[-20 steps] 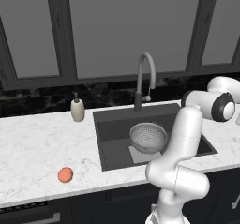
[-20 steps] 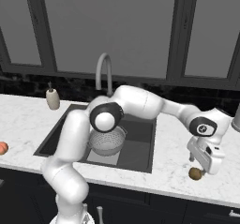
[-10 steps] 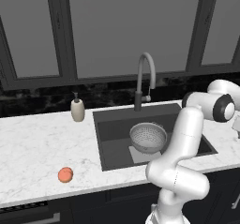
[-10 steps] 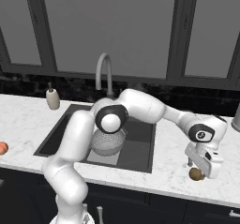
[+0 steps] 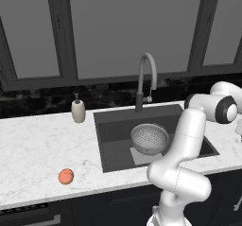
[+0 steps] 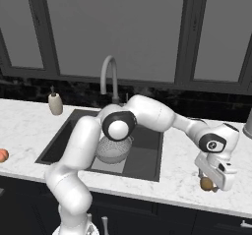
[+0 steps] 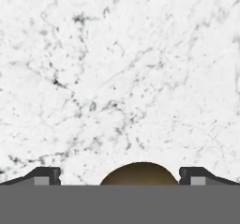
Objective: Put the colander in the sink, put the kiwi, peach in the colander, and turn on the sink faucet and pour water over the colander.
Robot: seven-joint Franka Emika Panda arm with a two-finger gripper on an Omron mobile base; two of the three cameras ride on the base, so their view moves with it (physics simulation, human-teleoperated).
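Note:
The brownish-tan kiwi (image 6: 206, 184) lies on the marble counter right of the sink (image 6: 59, 145), near the front edge. My gripper (image 7: 121, 177) stands open straight over it, its fingertips (image 7: 44, 175) on either side of the kiwi (image 7: 139, 174); the left one stands clear and the right one is close to its edge. The perforated colander (image 5: 149, 137) sits in the sink (image 5: 113, 130), below the gooseneck faucet (image 5: 144, 78). The colander (image 6: 112, 149) holds no fruit. The orange-pink peach (image 5: 66, 176) rests on the counter far left of the sink. No water runs.
A beige soap dispenser (image 5: 78, 110) stands at the sink's back left corner. My arm reaches from the base across the sink's right part to the right counter. A grey object (image 6: 248, 126) shows at the right edge. Dark windows line the back wall.
The hand has sunk a little closer to the counter around the kiwi. The colander, peach and faucet have not moved.

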